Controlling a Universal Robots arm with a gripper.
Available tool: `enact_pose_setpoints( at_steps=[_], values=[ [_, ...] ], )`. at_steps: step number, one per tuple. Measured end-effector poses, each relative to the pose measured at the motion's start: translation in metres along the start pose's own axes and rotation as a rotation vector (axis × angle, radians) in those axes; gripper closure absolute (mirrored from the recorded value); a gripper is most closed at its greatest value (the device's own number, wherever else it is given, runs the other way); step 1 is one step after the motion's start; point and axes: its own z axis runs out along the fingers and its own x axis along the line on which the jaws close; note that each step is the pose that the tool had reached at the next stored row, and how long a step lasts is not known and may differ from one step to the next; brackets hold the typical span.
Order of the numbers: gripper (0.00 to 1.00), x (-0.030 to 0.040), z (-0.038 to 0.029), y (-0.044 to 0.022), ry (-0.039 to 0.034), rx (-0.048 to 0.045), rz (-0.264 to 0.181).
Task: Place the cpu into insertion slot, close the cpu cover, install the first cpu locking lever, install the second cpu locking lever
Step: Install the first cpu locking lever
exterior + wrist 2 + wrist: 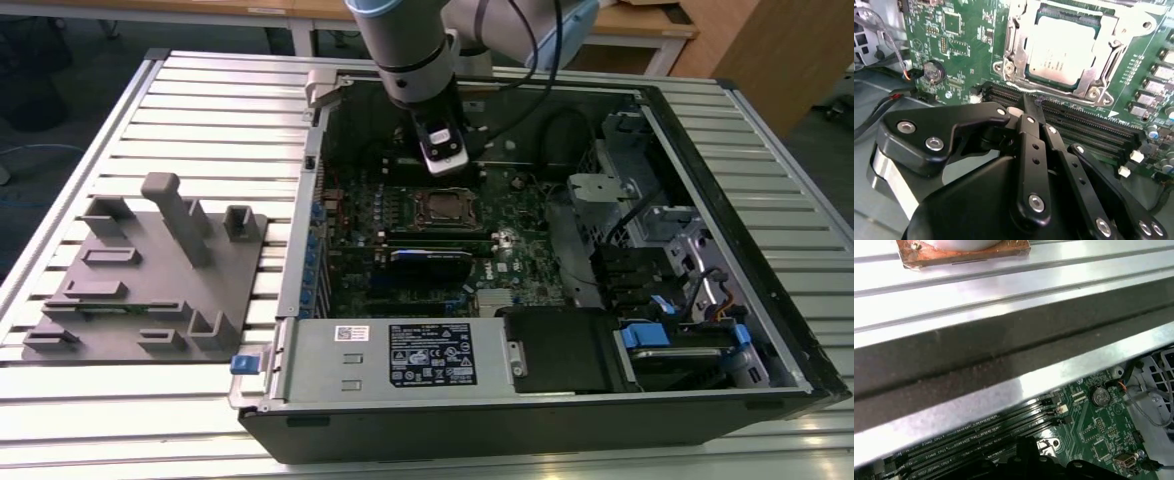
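The exterior view shows the arm reaching down into an open computer case (787, 370) lying on a slatted metal surface (214, 90), with the gripper (445, 165) hovering just above the insertion slot (442, 208). A grey fixture plate (147, 290) sits on the surface well apart, at the exterior view's left.

The second wrist view gives the detail that the exterior view lacks: the cpu (1060, 49) lies seated in the insertion slot (1016, 80), its silvery top showing through the window of the cpu cover (1108, 60), which lies down over it. The jaws are clenched together, grasping nothing, their tips above the black memory slots (1089, 122) just beside the socket and apart from the cpu. A coin cell (932, 71) sits on the green board nearby.

The first wrist view shows the case's metal side wall (1004, 350) close by, the memory slots (979, 435) running beside it, and a copper-coloured block (961, 252) outside on the surface.
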Motion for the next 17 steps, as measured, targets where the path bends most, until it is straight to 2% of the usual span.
enact_pose_setpoints(
  at_steps=[3, 5, 10, 11, 12, 14, 17],
  values=[
    [0.90, 0.0000, 0.0000, 0.0000, -0.0104, 0.0299, -0.009],
    [0.90, 0.0000, 0.0000, 0.0000, -0.0152, 0.0435, -0.013],
    [0.90, 0.0000, 0.0000, 0.0000, -0.0152, 0.0447, -0.014],
    [0.90, 0.0000, 0.0001, 0.0001, -0.0121, 0.0457, -0.013],
    [0.90, -0.0001, 0.0002, 0.0001, -0.0050, 0.0485, -0.012],
    [0.90, -0.0002, 0.0005, 0.0000, 0.0163, 0.0566, -0.009],
    [0.90, -0.0003, 0.0012, -0.0001, 0.0593, 0.0732, -0.004]
  ],
)
